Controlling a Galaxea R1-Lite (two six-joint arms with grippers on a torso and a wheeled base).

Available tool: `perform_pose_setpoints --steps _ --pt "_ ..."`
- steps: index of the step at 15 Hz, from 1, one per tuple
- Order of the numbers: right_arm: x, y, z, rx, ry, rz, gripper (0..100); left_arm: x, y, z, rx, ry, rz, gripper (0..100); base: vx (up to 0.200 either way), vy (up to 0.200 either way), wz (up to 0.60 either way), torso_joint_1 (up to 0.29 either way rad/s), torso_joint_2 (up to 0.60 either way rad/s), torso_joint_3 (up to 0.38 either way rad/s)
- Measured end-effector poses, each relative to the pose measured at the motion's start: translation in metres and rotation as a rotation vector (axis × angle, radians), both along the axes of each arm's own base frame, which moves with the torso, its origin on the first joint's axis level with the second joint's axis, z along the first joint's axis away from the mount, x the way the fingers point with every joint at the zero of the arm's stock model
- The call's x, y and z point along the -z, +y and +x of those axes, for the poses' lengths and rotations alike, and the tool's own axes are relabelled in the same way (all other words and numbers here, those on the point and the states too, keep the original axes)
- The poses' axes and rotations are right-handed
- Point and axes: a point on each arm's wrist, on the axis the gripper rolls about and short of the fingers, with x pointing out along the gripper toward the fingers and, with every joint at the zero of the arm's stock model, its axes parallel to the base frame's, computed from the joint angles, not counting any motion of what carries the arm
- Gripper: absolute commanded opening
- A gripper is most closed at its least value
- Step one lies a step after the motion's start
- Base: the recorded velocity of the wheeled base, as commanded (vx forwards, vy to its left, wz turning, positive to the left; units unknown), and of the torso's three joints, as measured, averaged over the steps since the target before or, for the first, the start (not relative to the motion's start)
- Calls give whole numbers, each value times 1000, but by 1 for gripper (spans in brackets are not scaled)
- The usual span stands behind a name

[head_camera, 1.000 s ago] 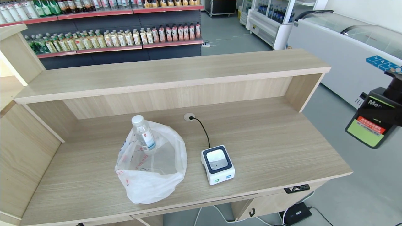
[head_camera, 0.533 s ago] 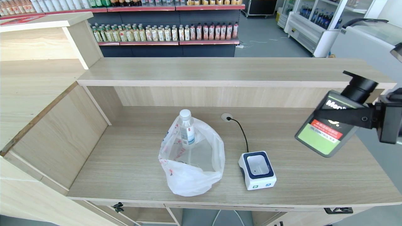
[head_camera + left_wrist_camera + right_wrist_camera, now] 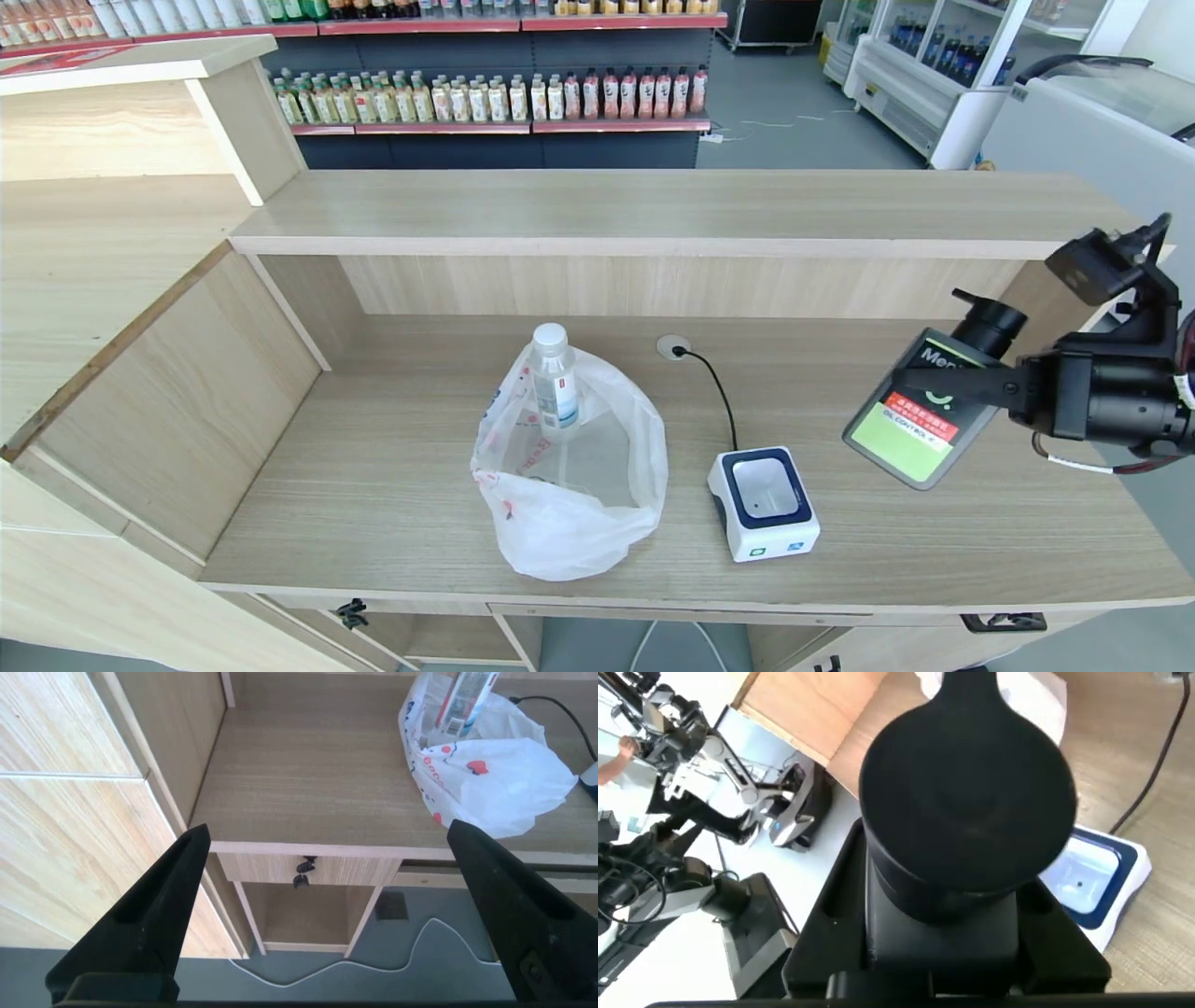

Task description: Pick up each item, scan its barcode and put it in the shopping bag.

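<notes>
Head view shows our right gripper (image 3: 934,385), clenched on the black bottle (image 3: 904,437) above the bench (image 3: 934,546), lower and nearer the scanner (image 3: 764,502) than half a second ago, so we judge the scan comes next, then the bag (image 3: 560,532); our left gripper (image 3: 327,833) hangs released.

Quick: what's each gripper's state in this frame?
Left gripper: open, empty.
Right gripper: closed, holding the dark bottle.
</notes>
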Motion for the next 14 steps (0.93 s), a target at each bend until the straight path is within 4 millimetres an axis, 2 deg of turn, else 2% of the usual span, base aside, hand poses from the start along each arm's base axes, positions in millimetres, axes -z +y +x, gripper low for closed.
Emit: perform_pose_setpoints --steps 5,11,14 --pt "31 -13 18 12 106 19 0 0 0 0 0 0 0 100 0 0 0 0 0 0" --pt "61 -25 16 0 109 32 0 0 0 0 0 0 0 100 0 0 0 0 0 0" --pt "76 -40 17 -18 57 7 0 0 0 0 0 0 0 100 0 0 0 0 0 0"
